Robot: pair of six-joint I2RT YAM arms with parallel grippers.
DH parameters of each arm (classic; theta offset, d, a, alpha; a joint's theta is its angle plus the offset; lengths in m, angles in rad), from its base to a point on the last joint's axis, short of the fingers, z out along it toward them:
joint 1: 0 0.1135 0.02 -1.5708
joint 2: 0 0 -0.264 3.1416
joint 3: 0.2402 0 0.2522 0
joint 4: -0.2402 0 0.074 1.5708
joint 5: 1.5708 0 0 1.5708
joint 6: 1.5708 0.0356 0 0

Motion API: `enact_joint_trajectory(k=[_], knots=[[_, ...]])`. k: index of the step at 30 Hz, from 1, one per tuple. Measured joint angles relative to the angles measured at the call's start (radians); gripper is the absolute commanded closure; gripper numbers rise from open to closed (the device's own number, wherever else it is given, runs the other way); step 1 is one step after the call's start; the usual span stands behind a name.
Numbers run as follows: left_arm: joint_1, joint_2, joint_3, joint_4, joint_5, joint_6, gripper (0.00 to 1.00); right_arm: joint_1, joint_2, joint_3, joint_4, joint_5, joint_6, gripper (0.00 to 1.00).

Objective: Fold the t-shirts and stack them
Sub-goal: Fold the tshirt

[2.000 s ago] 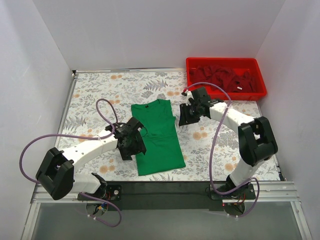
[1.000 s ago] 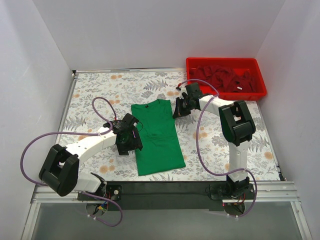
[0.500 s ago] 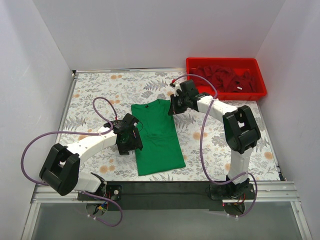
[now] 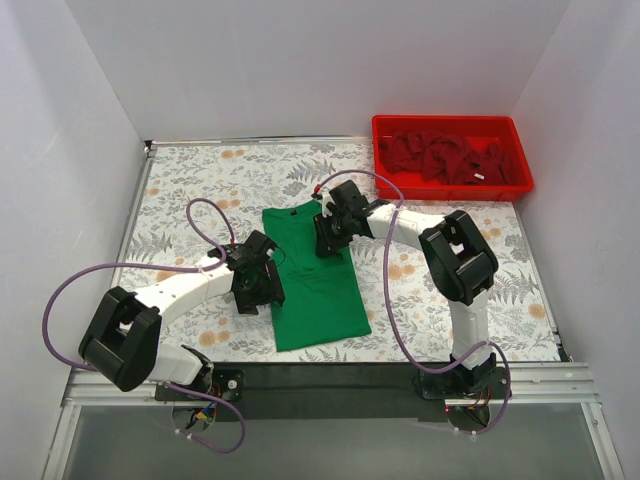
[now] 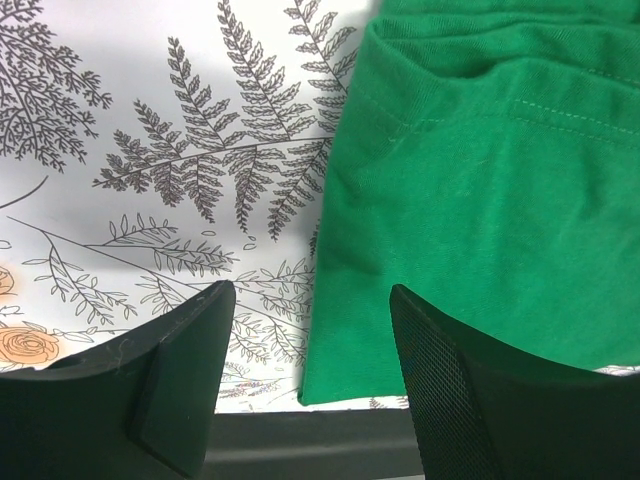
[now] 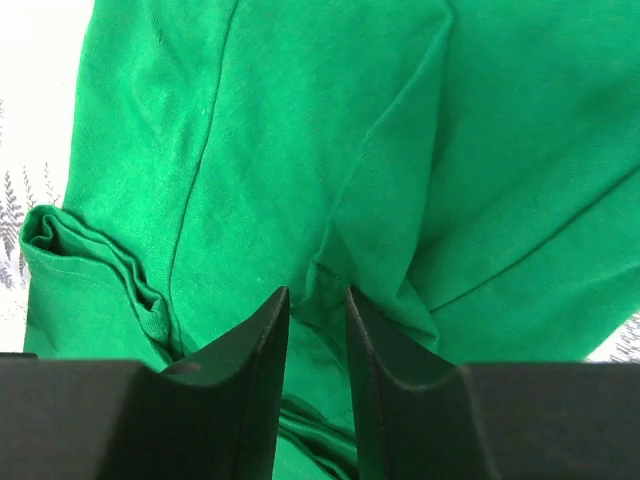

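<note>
1. White walls close in a table (image 4: 200, 190) covered with a print of grey ferns and orange flowers.
2. At the far right corner stands a red plastic bin (image 4: 460, 192), holding a crumpled heap of dark red t-shirts (image 4: 445, 152) that fills most of its floor.
3. On the middle of the table lies the green t-shirt (image 4: 325, 300), folded into a long narrow strip with its collar toward the far edge.
4. The left gripper (image 4: 262, 287) sits at the strip's left edge. In the left wrist view its fingers (image 5: 180, 380) are spread wide, one over the printed cloth and the other over the green hem.
5. The right gripper (image 4: 330, 236) is over the shirt's upper right part. In the right wrist view its fingers (image 6: 262, 370) stand close together with a slim gap above a raised crease. They do not pinch the cloth.
6. A black rail (image 4: 330, 385) runs along the near edge, carrying both arm bases, and purple cables (image 4: 70, 290) loop beside the arms.
</note>
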State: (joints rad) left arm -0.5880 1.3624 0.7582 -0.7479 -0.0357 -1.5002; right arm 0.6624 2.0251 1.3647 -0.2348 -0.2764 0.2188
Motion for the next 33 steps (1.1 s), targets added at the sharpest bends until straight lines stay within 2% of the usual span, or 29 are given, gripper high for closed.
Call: enact_joint_trajectory(k=[10,20,25,33], knots=[[0.001,-0.048,-0.015,0.0,0.018,-0.014,0.41,-0.008,-0.008,0.002,-0.003,-0.034,0.016,0.66],[0.002,-0.09,-0.041,-0.004,0.04,-0.045,0.41,-0.023,-0.124,-0.012,-0.008,-0.051,0.045,0.66],[0.0,-0.098,-0.061,-0.023,0.078,-0.071,0.41,-0.034,-0.295,-0.191,-0.043,-0.018,0.109,0.5],[-0.069,-0.107,-0.062,-0.042,0.105,-0.133,0.41,-0.012,-0.568,-0.453,-0.232,0.103,0.21,0.45]])
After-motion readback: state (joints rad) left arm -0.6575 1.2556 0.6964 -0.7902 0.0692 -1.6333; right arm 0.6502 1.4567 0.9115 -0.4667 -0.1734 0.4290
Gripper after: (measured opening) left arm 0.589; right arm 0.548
